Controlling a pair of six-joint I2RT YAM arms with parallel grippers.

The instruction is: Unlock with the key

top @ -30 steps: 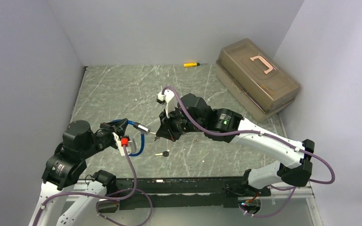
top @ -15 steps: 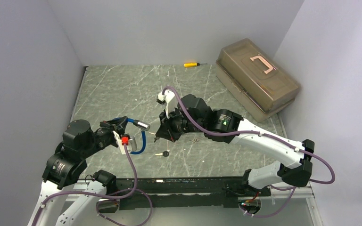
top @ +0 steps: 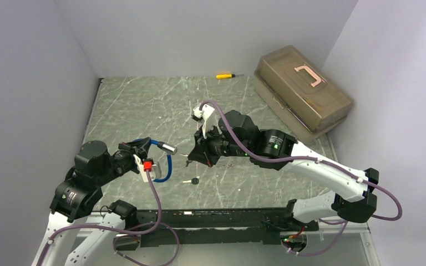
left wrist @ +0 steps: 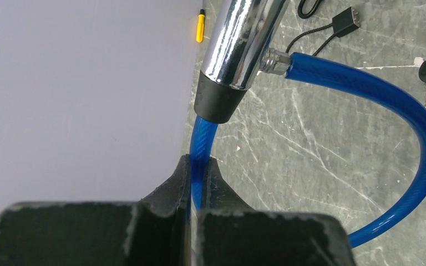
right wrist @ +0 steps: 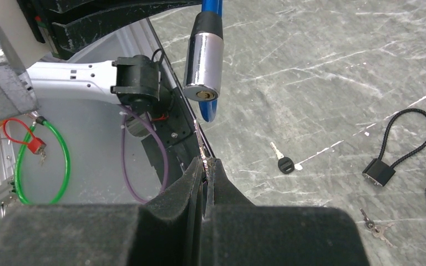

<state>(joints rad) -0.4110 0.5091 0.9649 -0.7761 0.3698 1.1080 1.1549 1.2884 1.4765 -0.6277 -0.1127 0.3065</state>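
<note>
Tabletop (top: 127, 105) and toolbox (top: 302, 94) frame the work; we hold both working parts in the air. Our left gripper (left wrist: 195, 169) is clamped tight on the blue cable lock (left wrist: 366, 88) — its chrome cylinder (right wrist: 202, 61) hangs at near-left, keyhole (right wrist: 202, 95) facing the right arm. Our right gripper (right wrist: 204, 166) is pinched on a key (right wrist: 199, 141), blade aimed at that keyhole but apart from it. We judge grasping done — insertion, turning and release remain. 1 spare key (right wrist: 283, 163) lies below.
</note>
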